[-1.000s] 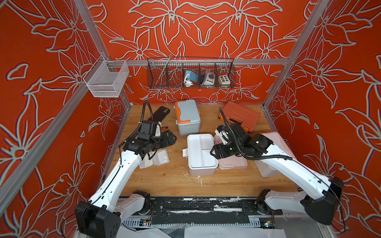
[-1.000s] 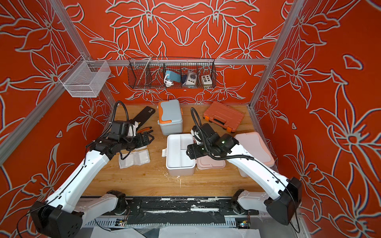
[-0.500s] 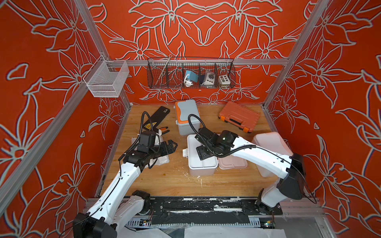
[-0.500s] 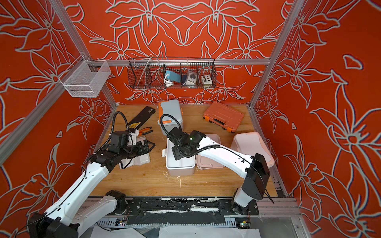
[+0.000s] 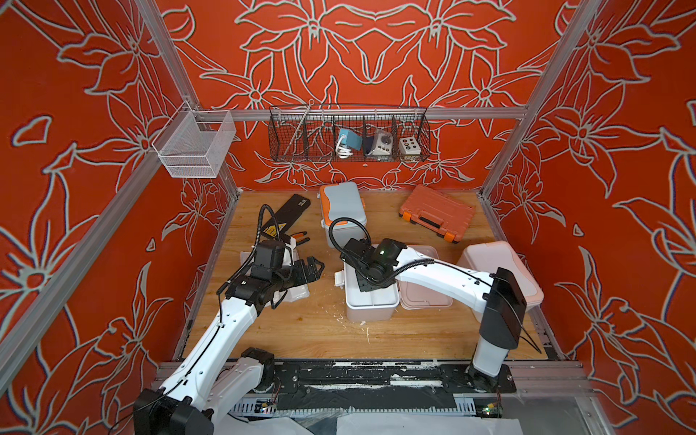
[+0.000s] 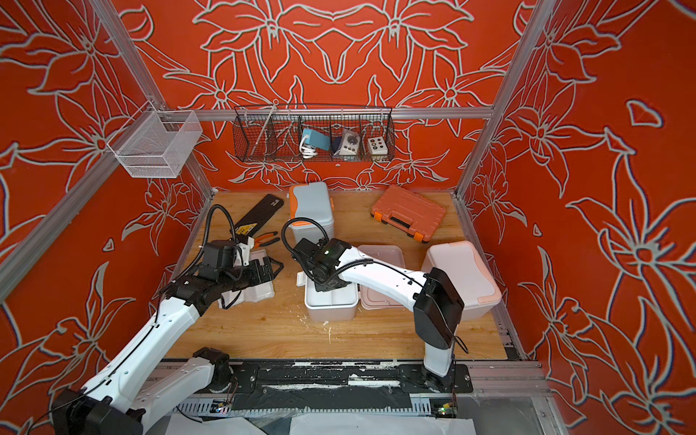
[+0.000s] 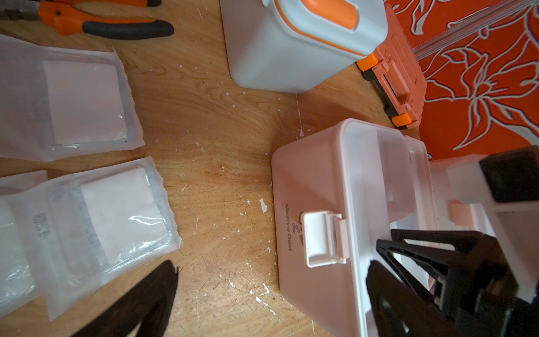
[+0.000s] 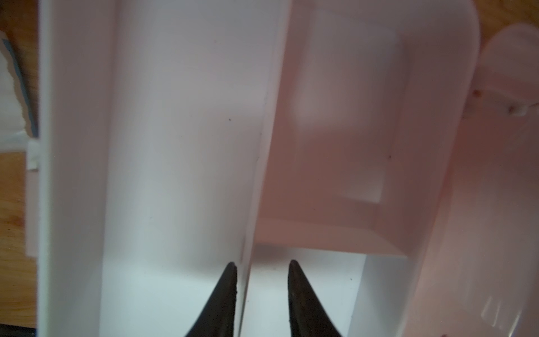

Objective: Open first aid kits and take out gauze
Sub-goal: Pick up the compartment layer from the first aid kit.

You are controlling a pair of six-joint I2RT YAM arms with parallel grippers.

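The dusty pink first aid kit (image 5: 371, 312) stands open mid-table, its lid (image 5: 423, 299) flat beside it and a white tray (image 8: 180, 146) inside. My right gripper (image 8: 262, 264) reaches down into that tray. Its narrowed jaws straddle the tray's divider wall, one finger against it and the other apart from it. No gauze shows in the tray. Gauze packs (image 7: 84, 102) (image 7: 122, 213) lie on the table at the left. My left gripper (image 7: 272, 271) hovers wide open and empty between them and the pink kit. The blue-grey kit (image 5: 342, 211) and the white kit (image 5: 501, 271) are closed.
Orange-handled pliers (image 7: 110, 23) and a long black case (image 5: 288, 214) lie at the back left. An orange tool case (image 5: 437, 216) sits at the back right. A wire basket (image 5: 350, 137) hangs on the back wall. White flecks dot the wooden table (image 5: 301, 339).
My right arm has swung left from over the pink lid and gone down into the open kit's tray, its jaws narrowing. My left arm has drifted slightly toward the front, still open.
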